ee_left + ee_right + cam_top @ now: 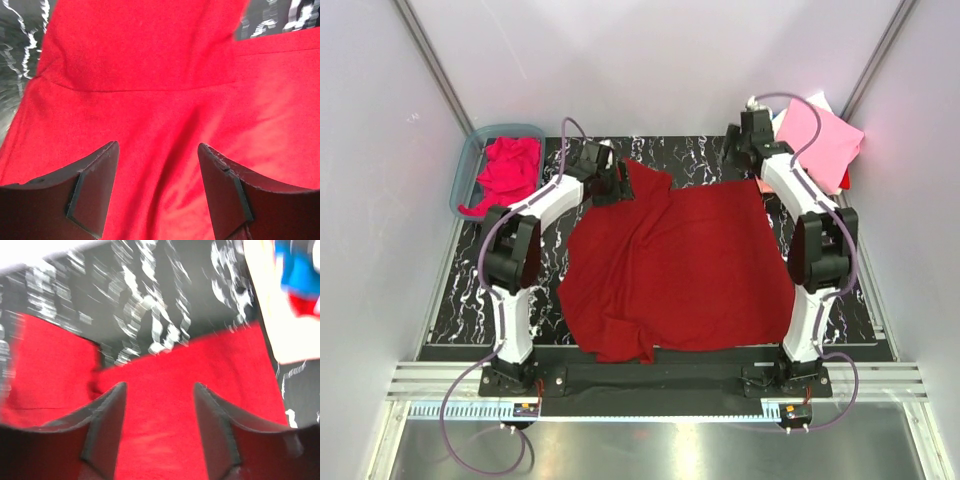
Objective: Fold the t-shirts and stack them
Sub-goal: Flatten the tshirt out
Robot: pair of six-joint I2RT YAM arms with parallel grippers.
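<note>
Cloth lies nearest: the dark red t-shirt (680, 265) is spread out on the black mat (460, 300) with white streaks. It fills the middle of the mat. Its near left corner is bunched up and folded over on itself.

The left gripper (607, 178) is over the shirt's far left sleeve. In the left wrist view its two fingers (95, 185) stand apart, with red cloth below them and nothing held between them. I cannot tell if the tips touch the cloth.

The right gripper (738, 150) is at the far right corner of the red shirt. The right wrist view is blurry, but its fingers (107, 425) stand apart too, with nothing between them. The shirt's far edge and the mat show below them.

Farther back on the left is a see-through blue-grey tub (463, 180). A bright pink t-shirt (510, 170) lies crumpled inside it. Farther back on the right, a stack of folded shirts (820, 140) sits just beside the right gripper, with a pale pink one on top.
</note>
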